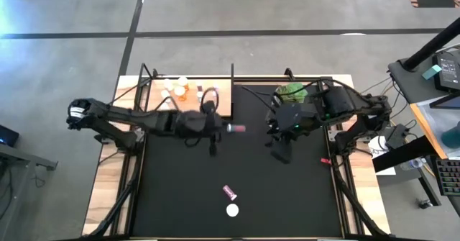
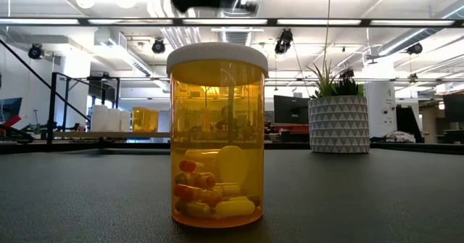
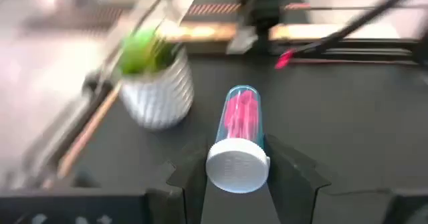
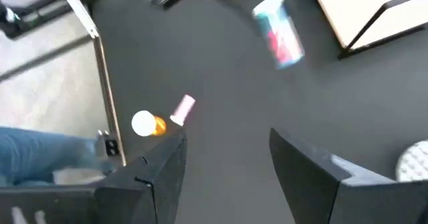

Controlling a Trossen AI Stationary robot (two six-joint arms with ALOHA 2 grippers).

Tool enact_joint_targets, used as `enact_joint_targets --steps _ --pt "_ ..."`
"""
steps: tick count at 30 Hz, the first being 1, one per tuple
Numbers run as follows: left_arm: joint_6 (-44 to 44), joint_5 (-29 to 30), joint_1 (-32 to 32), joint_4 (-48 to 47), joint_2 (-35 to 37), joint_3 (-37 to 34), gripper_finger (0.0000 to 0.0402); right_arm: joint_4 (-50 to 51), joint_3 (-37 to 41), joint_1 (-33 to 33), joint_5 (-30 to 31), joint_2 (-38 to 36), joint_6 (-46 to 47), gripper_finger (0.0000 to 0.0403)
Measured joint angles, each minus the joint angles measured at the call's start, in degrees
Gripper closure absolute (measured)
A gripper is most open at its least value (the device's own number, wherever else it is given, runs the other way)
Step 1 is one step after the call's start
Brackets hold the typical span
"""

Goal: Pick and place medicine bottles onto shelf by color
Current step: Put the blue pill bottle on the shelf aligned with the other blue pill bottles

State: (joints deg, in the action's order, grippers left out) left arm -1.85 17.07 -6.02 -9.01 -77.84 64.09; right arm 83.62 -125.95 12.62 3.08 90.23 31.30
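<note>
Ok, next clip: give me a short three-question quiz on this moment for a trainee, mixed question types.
1. True or false: the left gripper holds a bottle with pink contents between its fingers.
2. Multiple choice: the two loose bottles on the black mat are A) both upright, B) one upright orange bottle and one pink bottle lying down, C) both on the wooden shelf.
3. Fill in: the right gripper hangs over the mat with its fingers ____ and nothing between them.

Key: 1 true; 2 B; 3 open.
</note>
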Motion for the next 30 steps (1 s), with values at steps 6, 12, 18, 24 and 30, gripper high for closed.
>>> enact_joint_targets --steps 6,12,18,24,30 --pt "-16.21 -0.66 6.76 -10.73 0.00 1.25 0.0283 4.61 0.00 -0.02 0.08 -2.02 -8.02 0.0200" --pt "-27.58 -3.39 11.12 -24.30 0.02 4.88 0.0283 6.39 0.01 -0.02 2.82 -4.15 -17.84 0.0200" --pt "-38.24 -8.43 16.40 -33.13 -0.37 5.76 0.0283 6.44 0.04 -0.02 9.36 -7.15 -25.17 0.0200" --pt "-43.34 -13.39 21.42 -38.28 -3.66 5.76 0.0283 6.42 0.07 -0.03 16.73 -8.93 -27.81 0.0200" --pt "-43.06 -24.42 26.81 -38.63 -8.15 5.76 0.0283 6.27 0.07 -0.02 18.57 -9.60 -29.52 0.0200"
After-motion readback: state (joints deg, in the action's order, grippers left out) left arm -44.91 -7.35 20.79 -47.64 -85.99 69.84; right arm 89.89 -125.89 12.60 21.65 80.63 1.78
